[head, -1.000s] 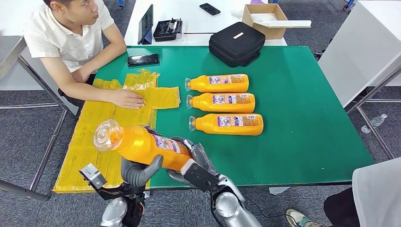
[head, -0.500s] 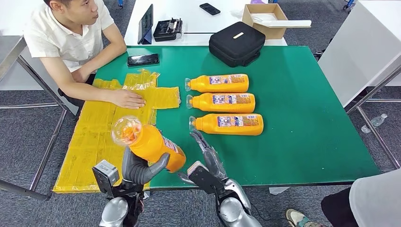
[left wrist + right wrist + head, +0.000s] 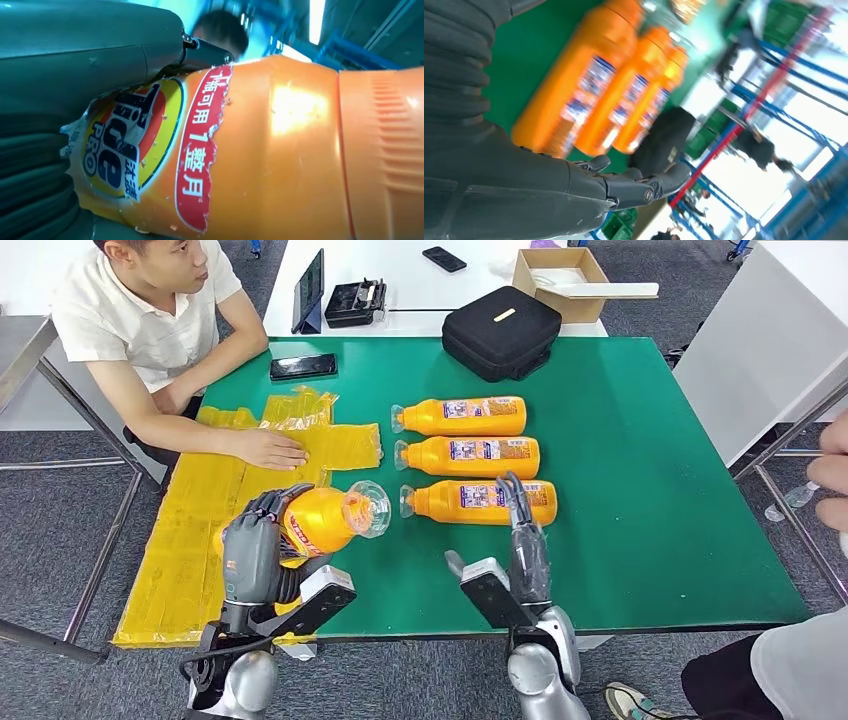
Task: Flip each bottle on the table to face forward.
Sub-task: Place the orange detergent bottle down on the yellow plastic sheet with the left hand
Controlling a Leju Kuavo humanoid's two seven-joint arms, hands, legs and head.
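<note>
Head view, Tom: the left hand grips an orange detergent bottle above the yellow plastic sheet at the green table's left side, clear cap pointing toward the row.

— And the row itself, Ann?

— Three orange bottles lie side by side on the green top, caps to the left, labels up: far bottle, middle bottle, near bottle.

— Right hand?

— The right hand holds nothing, fingers straight and extended, well above the table; it touches no bottle.

— Left wrist view?

— Close on the held bottle, torn red-and-yellow label facing the camera, grey fingers and thumb at its edges.

— Anyone around?

— A person in a white shirt sits at the left corner, one palm flat on the yellow sheet. Behind the row sit a black case and a phone.
</note>
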